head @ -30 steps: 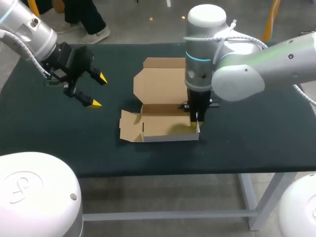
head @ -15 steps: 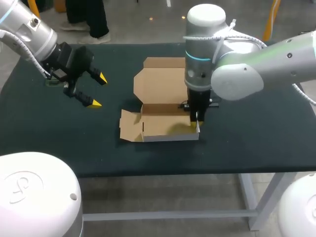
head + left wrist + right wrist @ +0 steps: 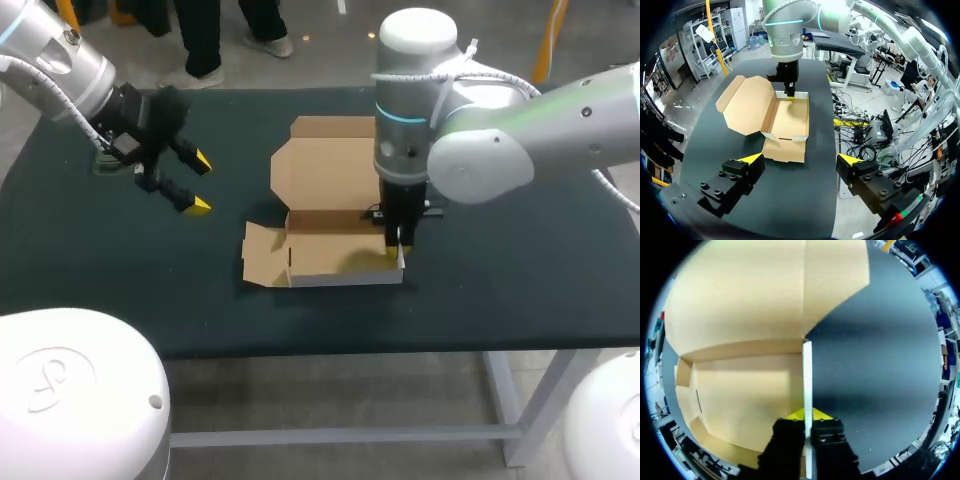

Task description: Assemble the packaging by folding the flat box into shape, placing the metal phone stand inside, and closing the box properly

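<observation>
Right end effector (image 3: 396, 252) centre frame, clamped on box (image 3: 335, 250) right wall. Left end effector (image 3: 200, 183) upper left, wide, empty; box lies well apart, toward lower right.

A robotics lab: pale left arm (image 3: 55, 65) and right arm (image 3: 530, 140) over a dark metal-legged worktable (image 3: 500, 300).

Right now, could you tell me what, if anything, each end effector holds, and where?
The right end effector grips the cardboard box by its upright right side wall, a finger on each face. The left end effector is open, holding nothing.
</observation>
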{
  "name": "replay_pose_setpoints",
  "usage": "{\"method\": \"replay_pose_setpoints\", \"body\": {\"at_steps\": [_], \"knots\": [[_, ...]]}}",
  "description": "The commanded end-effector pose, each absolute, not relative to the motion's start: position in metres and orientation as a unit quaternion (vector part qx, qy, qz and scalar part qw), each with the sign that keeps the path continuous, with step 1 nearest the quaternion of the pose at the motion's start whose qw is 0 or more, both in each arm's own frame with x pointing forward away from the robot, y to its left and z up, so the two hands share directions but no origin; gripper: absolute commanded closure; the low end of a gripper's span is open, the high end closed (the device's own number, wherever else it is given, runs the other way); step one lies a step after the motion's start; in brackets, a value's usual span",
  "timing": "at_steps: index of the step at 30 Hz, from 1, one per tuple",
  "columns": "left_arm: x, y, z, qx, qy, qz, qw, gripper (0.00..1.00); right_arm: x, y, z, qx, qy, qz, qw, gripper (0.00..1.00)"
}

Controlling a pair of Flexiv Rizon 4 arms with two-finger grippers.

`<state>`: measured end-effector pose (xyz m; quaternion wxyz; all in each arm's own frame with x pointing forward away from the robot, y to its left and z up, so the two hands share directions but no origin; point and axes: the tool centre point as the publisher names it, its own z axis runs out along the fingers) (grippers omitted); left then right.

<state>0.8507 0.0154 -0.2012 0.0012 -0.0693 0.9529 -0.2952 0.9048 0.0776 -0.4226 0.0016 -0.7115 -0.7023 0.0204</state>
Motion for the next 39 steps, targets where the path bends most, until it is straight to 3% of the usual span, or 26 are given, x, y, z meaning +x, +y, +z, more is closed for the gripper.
{"method": "replay_pose_setpoints", "body": {"at_steps": [1,12,26,39], "knots": [[0.846,0.016,-0.212,-0.363,0.88,-0.302,-0.051,0.0,0.906,0.078,-0.424,-0.711,-0.702,0.022,0.002,1.0],[0.853,0.005,-0.27,-0.616,0.698,-0.339,-0.138,0.0,0.906,0.078,-0.424,-0.711,-0.702,0.022,0.002,1.0],[0.854,-0.001,-0.277,-0.618,0.713,-0.309,-0.119,0.0,0.906,0.078,-0.424,-0.711,-0.702,0.022,0.002,1.0],[0.869,-0.013,-0.315,-0.636,0.697,-0.277,-0.183,0.0,0.906,0.078,-0.424,-0.711,-0.702,0.022,0.002,1.0]]}}
